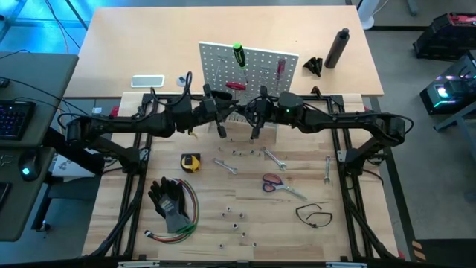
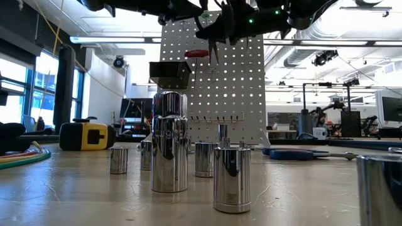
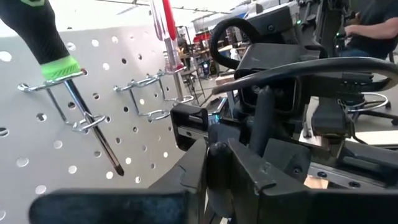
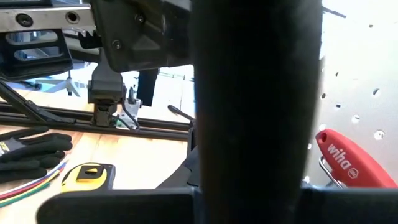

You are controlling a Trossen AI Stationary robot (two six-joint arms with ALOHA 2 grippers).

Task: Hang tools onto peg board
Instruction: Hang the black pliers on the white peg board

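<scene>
two arms meet in front of the peg board

the peg board [image 1: 249, 71] stands at the back of the wooden table [image 1: 297, 223]. a green screwdriver [image 1: 239, 53] and a red screwdriver [image 1: 280, 69] hang on it. the left gripper [image 1: 222, 132] and the right gripper [image 1: 255, 134] hang close together just in front of the board. i cannot tell how wide the left one is; the right one is closed, with a black thing seen in it. the tape measure [image 1: 190, 161], scissors [image 1: 272, 183] and wrenches [image 1: 275, 158] lie on the table
</scene>
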